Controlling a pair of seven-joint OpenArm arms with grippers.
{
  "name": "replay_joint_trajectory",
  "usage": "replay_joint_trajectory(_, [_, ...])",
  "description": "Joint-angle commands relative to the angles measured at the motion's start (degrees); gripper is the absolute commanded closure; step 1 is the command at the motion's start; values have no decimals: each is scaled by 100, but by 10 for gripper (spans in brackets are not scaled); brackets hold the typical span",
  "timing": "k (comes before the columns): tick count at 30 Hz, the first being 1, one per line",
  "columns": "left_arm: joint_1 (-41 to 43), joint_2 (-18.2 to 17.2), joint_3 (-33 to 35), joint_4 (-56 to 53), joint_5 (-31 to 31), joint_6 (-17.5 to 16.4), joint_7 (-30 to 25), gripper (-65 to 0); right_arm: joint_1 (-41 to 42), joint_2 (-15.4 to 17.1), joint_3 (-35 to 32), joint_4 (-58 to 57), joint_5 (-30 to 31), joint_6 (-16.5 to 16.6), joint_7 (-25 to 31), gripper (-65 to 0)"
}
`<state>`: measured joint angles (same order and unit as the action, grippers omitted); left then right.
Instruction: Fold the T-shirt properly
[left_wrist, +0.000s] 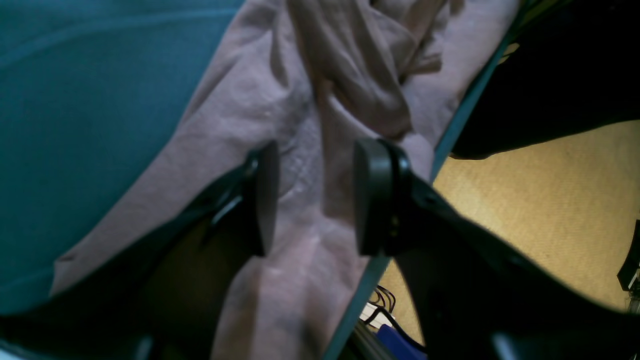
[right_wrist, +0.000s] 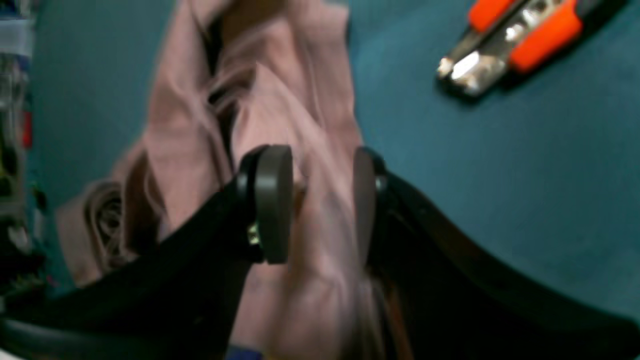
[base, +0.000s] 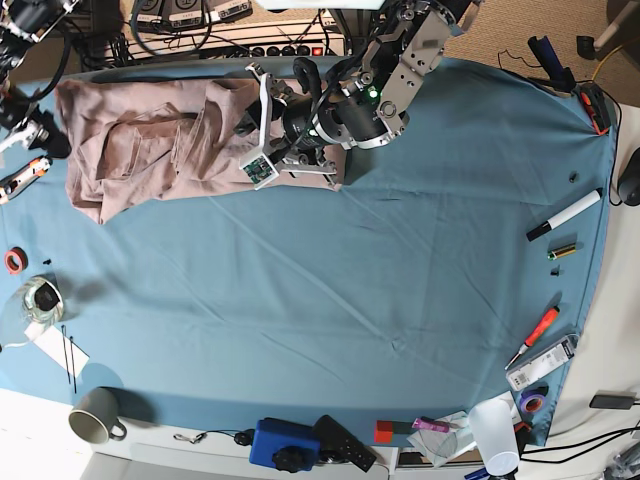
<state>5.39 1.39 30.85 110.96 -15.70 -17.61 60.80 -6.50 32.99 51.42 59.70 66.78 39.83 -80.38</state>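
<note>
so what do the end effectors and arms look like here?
Left end effector and right end effector: black curved fingers tipped with flat, rounded dark pads. In the base view the left arm has black and grey housings, white brackets, a green light and a small circuit board.

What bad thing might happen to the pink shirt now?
The T-shirt lies bunched at the table's far edge, so a pull that way might drag it off. The left gripper hangs open over wrinkled layers and may pinch several at once. The clamp lies beside the cloth and could snag it.
</note>
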Motion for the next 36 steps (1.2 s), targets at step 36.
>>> replay_joint_trajectory(36, [-46, 68, 11, 107, -61, -17, -205, -250, 566, 186, -2555, -570, 494, 17, 38, 0])
